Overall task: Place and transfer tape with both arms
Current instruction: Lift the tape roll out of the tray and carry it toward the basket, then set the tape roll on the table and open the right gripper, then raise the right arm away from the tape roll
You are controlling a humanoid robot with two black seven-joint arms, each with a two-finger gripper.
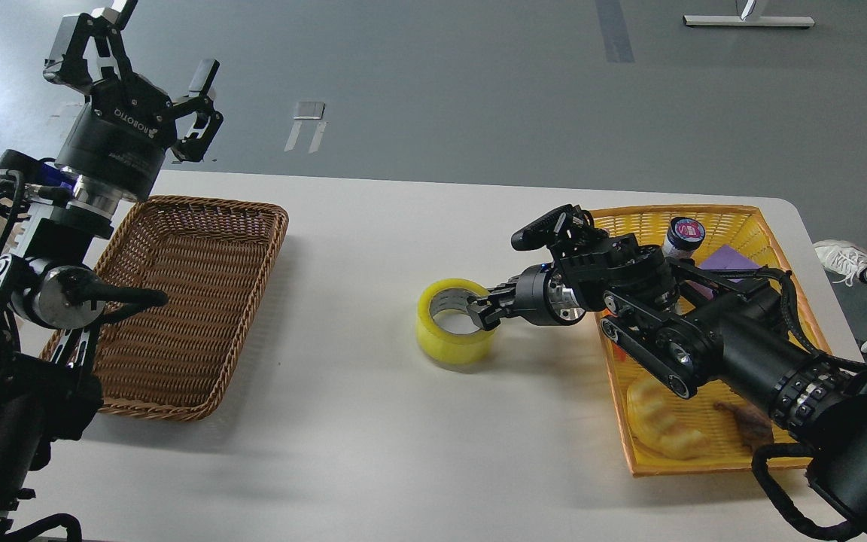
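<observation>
The yellow tape roll (pixel 448 348) lies flat on the white table (pixel 373 452) near the middle, with its grey-white core facing up. My right gripper (pixel 483 313) reaches in from the right and is shut on the roll's right wall, one finger inside the core and one outside. My left gripper (pixel 149 54) is raised high at the far left, above the back corner of the brown wicker basket (pixel 200 301). It is open, empty and far from the tape.
A yellow basket (pixel 734 214) at the right holds a ridged bread-like toy (pixel 663 429), a brown item (pixel 742 421), a small bottle (pixel 683 235) and a purple item (pixel 727 260). My right arm lies over it. A person's shoe (pixel 844 256) is beyond the table's right edge.
</observation>
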